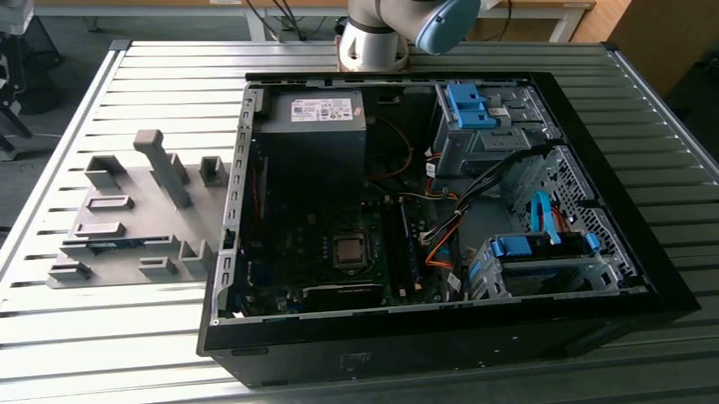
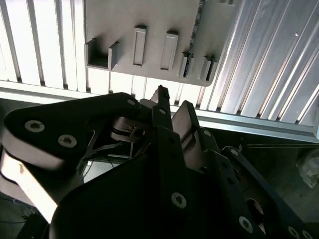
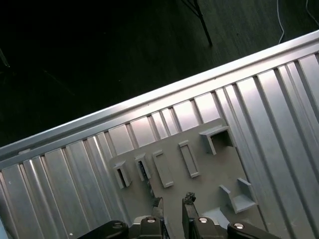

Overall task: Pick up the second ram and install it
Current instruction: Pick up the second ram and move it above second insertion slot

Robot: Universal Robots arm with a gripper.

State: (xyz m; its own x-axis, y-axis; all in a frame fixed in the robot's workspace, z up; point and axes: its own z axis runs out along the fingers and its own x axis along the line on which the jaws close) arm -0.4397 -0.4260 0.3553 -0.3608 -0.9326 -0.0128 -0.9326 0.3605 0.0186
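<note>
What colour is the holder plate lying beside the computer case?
Grey; the holder plate shows best in the exterior view.

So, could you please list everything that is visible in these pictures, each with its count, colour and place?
table: one, silver slatted metal, under everything
computer case: one, black, open, in the middle of the table
power supply: one, black with a white label, in the case's far corner
motherboard: one, dark, on the case floor
drive clips: two, blue, inside the case at the exterior view's right
holder plate: one, grey with raised blocks, beside the case at the exterior view's left
second ram: one, blue, lying in a holder on the plate
robot arm: one, silver with a blue cap, behind the case
gripper: one, black, open and empty, above the holder plate in the first wrist view
</note>
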